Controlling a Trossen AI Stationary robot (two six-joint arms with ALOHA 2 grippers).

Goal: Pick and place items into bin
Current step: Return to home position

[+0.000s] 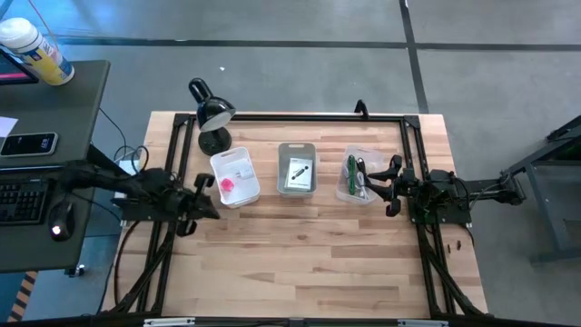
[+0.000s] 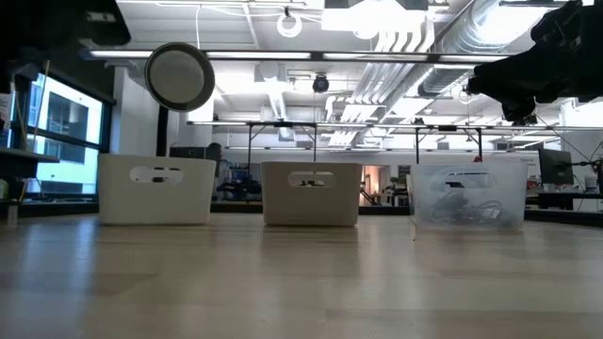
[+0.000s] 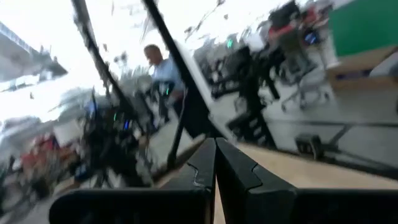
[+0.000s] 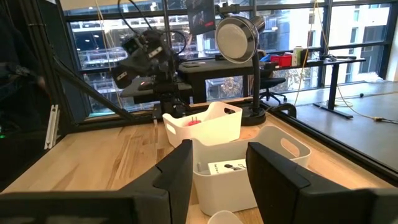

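Three bins stand in a row at the table's far middle. The left white bin (image 1: 234,175) holds a pink cube (image 1: 227,184) and a white piece. The middle grey bin (image 1: 297,169) holds a white flat packet with a dark part (image 1: 299,172), which also shows in the right wrist view (image 4: 227,167). The right clear bin (image 1: 356,174) holds green, black and white cords (image 1: 354,174). My left gripper (image 1: 207,195) is shut and empty, just left of the white bin. My right gripper (image 1: 381,186) is open and empty, raised beside the clear bin's right side.
A black desk lamp (image 1: 211,113) stands behind the white bin at the table's far left. A black frame (image 1: 300,116) runs along the far edge and both sides. Bare wooden tabletop (image 1: 300,254) lies in front of the bins. A person shows in the room beyond (image 3: 163,68).
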